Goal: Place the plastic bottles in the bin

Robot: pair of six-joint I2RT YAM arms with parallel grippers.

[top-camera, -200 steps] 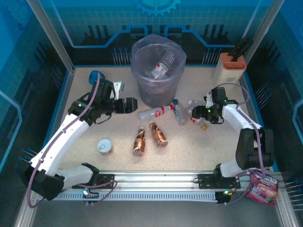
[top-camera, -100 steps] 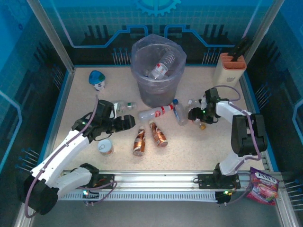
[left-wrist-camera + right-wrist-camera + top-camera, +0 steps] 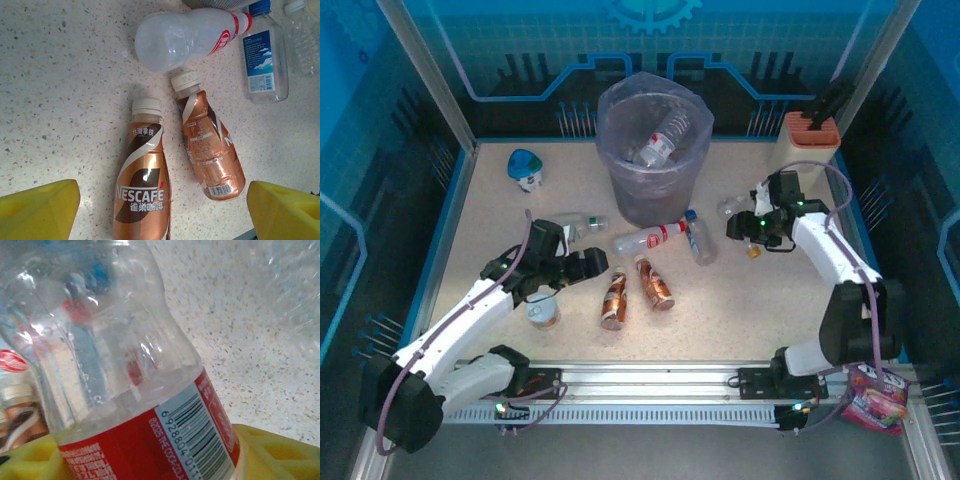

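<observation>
Right tool (image 3: 744,229) is seen clamped on a clear red-labelled bottle (image 3: 125,390), while the left tool (image 3: 592,264) is held wide open above two brown bottles (image 3: 142,195) laid on the counter (image 3: 60,75). The grey bin (image 3: 650,195) is stood at the far side with clear bottles (image 3: 662,138) inside. Between the bin and the brown pair, a milky bottle (image 3: 180,40) and a blue-labelled bottle (image 3: 262,65) are laid flat.

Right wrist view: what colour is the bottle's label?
The bottle has a red label; clearest in the right wrist view.
</observation>
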